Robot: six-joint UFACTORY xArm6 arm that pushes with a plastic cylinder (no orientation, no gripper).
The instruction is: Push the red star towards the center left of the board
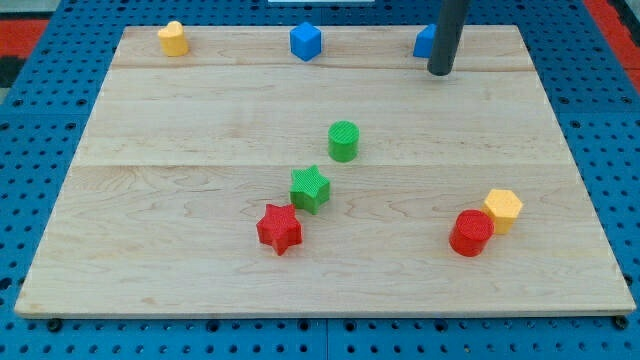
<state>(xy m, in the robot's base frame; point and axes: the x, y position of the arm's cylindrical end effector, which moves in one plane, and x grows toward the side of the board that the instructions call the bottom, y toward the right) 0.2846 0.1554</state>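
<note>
Currently my tip (440, 72) is bare, far right; contact is best made at the red star's (279, 229) right, the green star (310, 188) being skirted.

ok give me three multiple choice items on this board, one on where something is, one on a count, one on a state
1. Where is my tip?
A. touching the red star
B. near the view's top right, beside a blue block
C. at the view's bottom left corner

2. How many green blocks are on the board?
A. one
B. two
C. four

3. How do the red cylinder and the yellow hexagonal block stand?
A. touching, side by side
B. stacked
C. at opposite edges

Answers:
1. B: the tip is by the partly hidden blue block, far from the red star.
2. B: only the green cylinder and the green star show.
3. A: the red cylinder rests against the yellow hexagonal block at the view's lower right.
</note>
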